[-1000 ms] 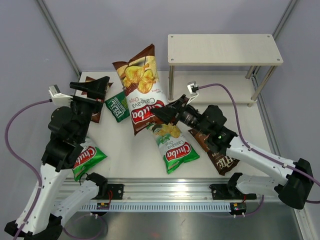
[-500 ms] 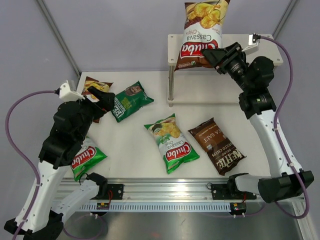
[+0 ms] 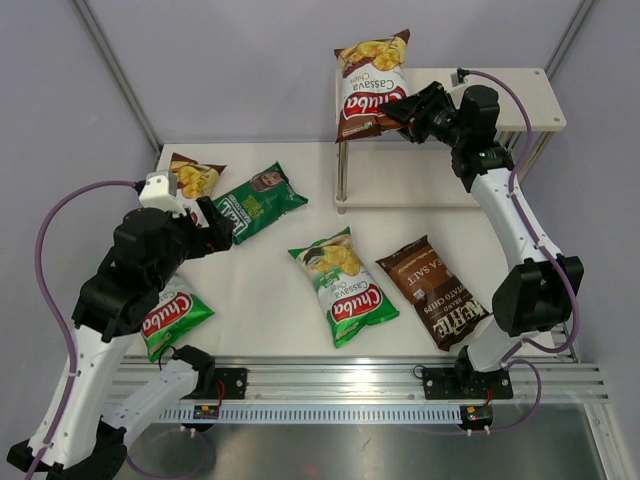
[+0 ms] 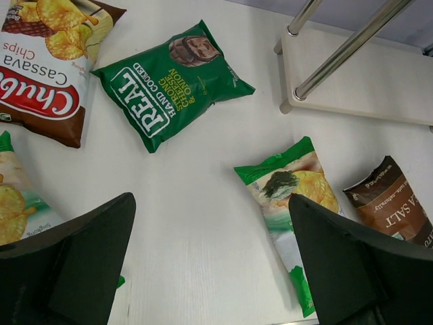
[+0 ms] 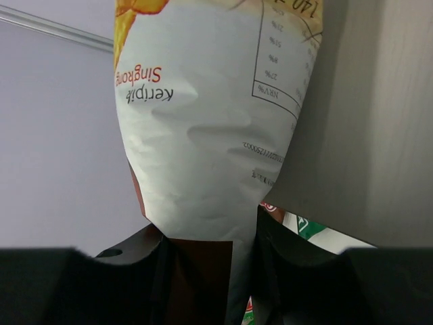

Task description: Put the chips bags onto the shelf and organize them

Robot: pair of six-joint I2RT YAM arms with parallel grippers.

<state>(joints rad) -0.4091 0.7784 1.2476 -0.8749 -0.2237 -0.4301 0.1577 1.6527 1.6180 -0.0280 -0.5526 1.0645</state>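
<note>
My right gripper (image 3: 402, 108) is shut on the lower edge of a brown Chuba Cassava bag (image 3: 368, 82), held upright over the left end of the shelf's top board (image 3: 520, 100). In the right wrist view the bag's white back (image 5: 210, 122) rises from my closed gripper (image 5: 210, 264). My left gripper (image 3: 215, 225) is open and empty above the table, its fingers (image 4: 81, 264) wide apart. On the table lie a second brown Chuba bag (image 3: 190, 175), the dark-green REAL bag (image 3: 258, 200), a light-green Chuba bag (image 3: 345, 285), the Kettle bag (image 3: 435, 290) and another light-green Chuba bag (image 3: 175, 320).
The shelf's lower board (image 3: 420, 185) and silver legs (image 4: 338, 54) stand at the back right. The second light-green bag is partly under my left arm. Metal frame posts (image 3: 120, 80) rise at the back corners. A rail (image 3: 330, 385) runs along the near edge.
My right arm has lifted the brown Chuba bag from the table's middle up to the shelf, then lowered it toward the top board's left end. My left gripper has moved lower.
</note>
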